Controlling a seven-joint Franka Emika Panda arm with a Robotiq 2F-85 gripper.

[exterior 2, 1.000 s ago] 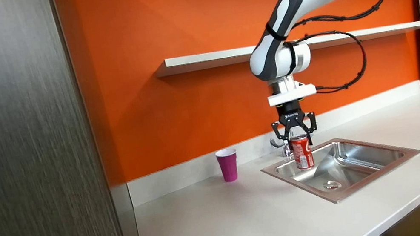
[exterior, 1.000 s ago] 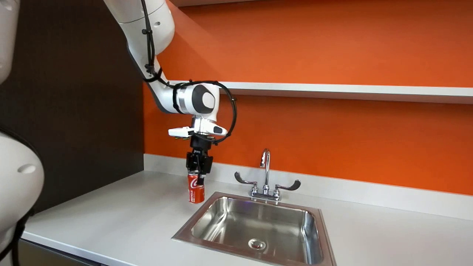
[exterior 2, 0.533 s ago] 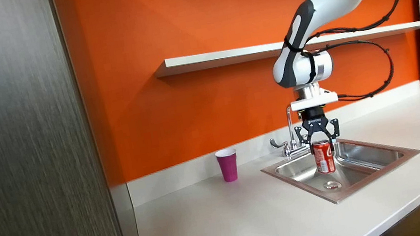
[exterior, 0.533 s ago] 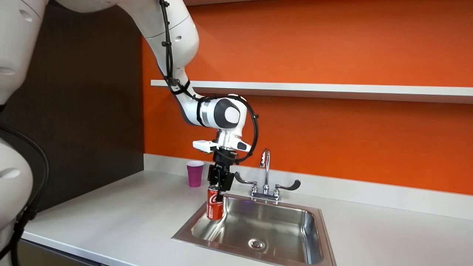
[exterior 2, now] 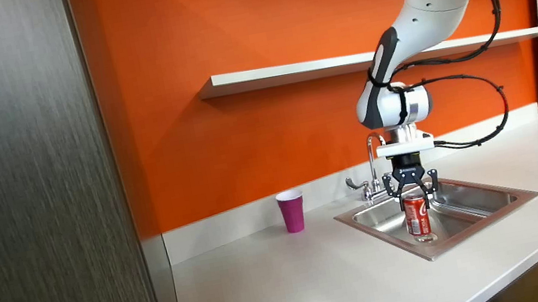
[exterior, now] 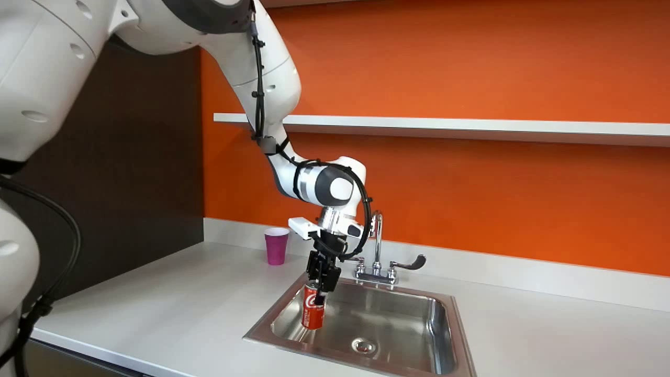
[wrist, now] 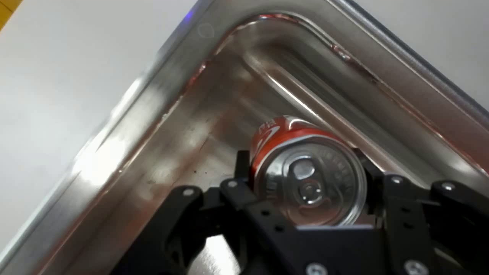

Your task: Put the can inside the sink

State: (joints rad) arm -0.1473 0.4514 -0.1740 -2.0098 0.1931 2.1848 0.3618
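Observation:
The red can (exterior: 313, 317) has white lettering and a silvery lid. It hangs nearly upright in my gripper (exterior: 316, 296), over the basin of the steel sink (exterior: 398, 314). In an exterior view the can (exterior 2: 416, 216) stands in front of the drain area of the sink (exterior 2: 486, 220), between the fingers of the gripper (exterior 2: 415, 204). In the wrist view the lid of the can (wrist: 305, 187) fills the space between the fingertips of the gripper (wrist: 305, 168), which touch both sides. The sink's rim (wrist: 153, 89) surrounds it there. Whether the can's bottom touches the basin cannot be told.
The chrome faucet (exterior: 377, 246) stands behind the sink, close behind the gripper, which hides one handle. A purple cup (exterior: 276, 247) stands on the counter near the wall, also seen in an exterior view (exterior 2: 292, 213). A white shelf (exterior 2: 277, 72) runs along the orange wall.
My gripper has carried the can sideways from beside the sink's edge to over the basin and lowered it. In the last half second the motion is mostly downward. The cup has not moved.

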